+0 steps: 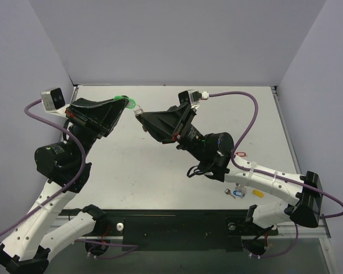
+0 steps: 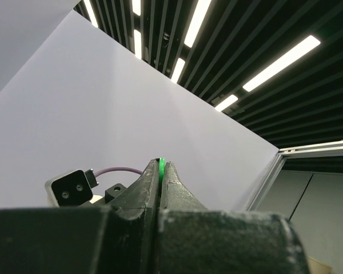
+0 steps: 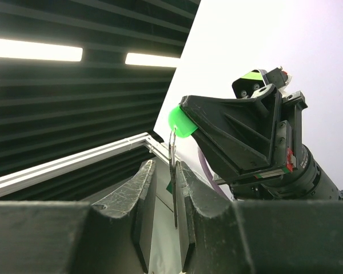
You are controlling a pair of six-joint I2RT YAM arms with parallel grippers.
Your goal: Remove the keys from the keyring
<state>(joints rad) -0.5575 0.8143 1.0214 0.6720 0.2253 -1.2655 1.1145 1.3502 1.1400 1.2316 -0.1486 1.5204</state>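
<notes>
Green key (image 1: 130,103) tag is up in the air over the far-left part of the table (image 1: 160,177). It's pinched tight in the left claw (image 2: 160,171), and only a green sliver shows btw the fingers in the left wrist view. A silver piece (image 3: 172,157) hangs off the tag, edge-on; can't tell key vs ring. It sits in the narrow gap btw the right claw (image 3: 164,166) fingers, can't tell if they clamp it. Claws nearly tip to tip.
</notes>
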